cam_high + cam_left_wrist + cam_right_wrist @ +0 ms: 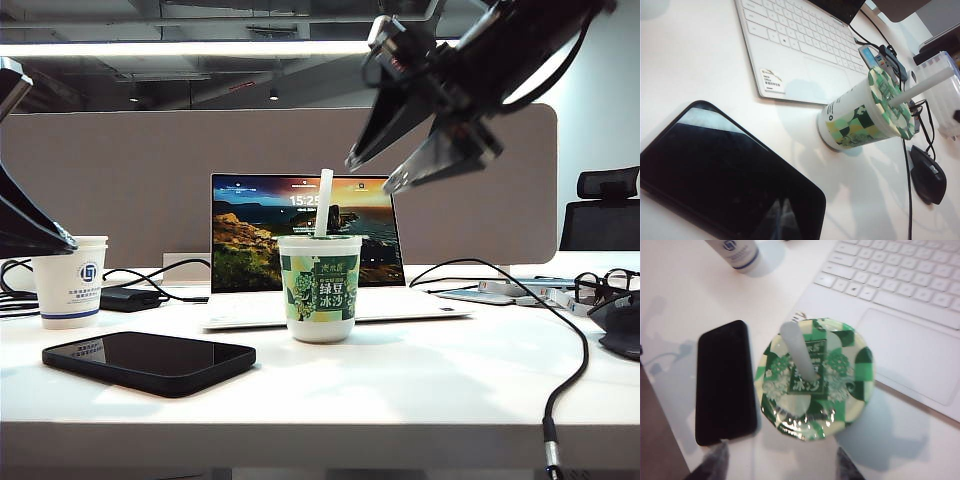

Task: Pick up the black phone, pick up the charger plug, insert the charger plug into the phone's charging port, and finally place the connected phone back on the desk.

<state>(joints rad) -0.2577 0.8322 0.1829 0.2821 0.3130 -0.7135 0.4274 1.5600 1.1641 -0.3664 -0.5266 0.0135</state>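
1. Closest to the exterior camera, the charger plug (550, 452) hangs over the front edge of the table (400, 400), well apart from the green drink cup (320, 285) on the side away from the black phone (150, 360). Its thin black cable (575, 340) arcs back over the table toward the laptop (300, 250).
2. Black phone: lies flat, screen up, just beside the green drink cup, between it and the white paper cup (72, 280). Its long axis runs roughly parallel to the table's front edge.
3. Left gripper (30, 225): only dark edges show in the exterior view, above the white paper cup. Its wrist view shows the black phone (725, 175) close below; its jaws are fully closed and grip nothing.
4. Right gripper (415, 150): hangs high above the green drink cup (812, 385), jaws spread wide and empty. Its fingertips (710, 465) frame the cup, with the black phone (724, 382) to one side.
5. Judgement: the left gripper is the nearer to the phone and must reopen its jaws across the phone's short width. The plug falls to the right gripper.
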